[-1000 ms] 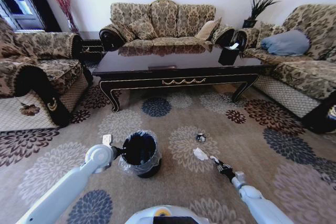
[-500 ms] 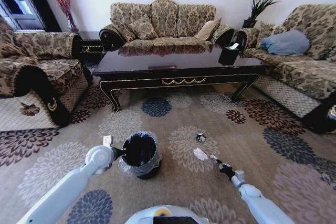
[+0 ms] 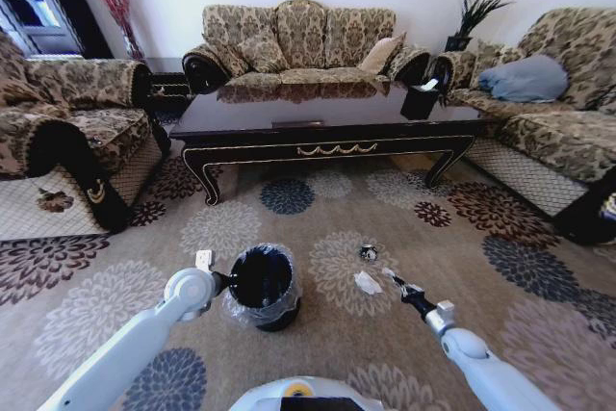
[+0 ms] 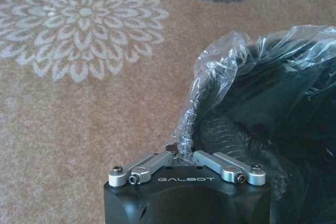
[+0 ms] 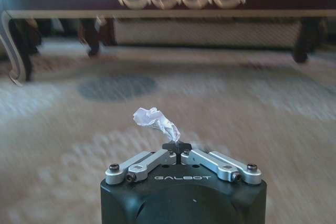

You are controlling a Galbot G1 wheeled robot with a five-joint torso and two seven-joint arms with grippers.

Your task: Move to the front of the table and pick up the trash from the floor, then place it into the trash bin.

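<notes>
White crumpled paper wad [image 3: 367, 282] held at the tips of the right gripper [image 3: 393, 281].

Right jaws closed on the wad, raised off the carpet. Left gripper [image 4: 181, 157] pinches the liner of the trash bin [image 3: 261, 278], beside the wad, before the table [image 3: 327, 132]. Judged light, soft, crushable: best pinched across its bulk. Small shiny piece [image 3: 368, 253] lies beyond.
</notes>
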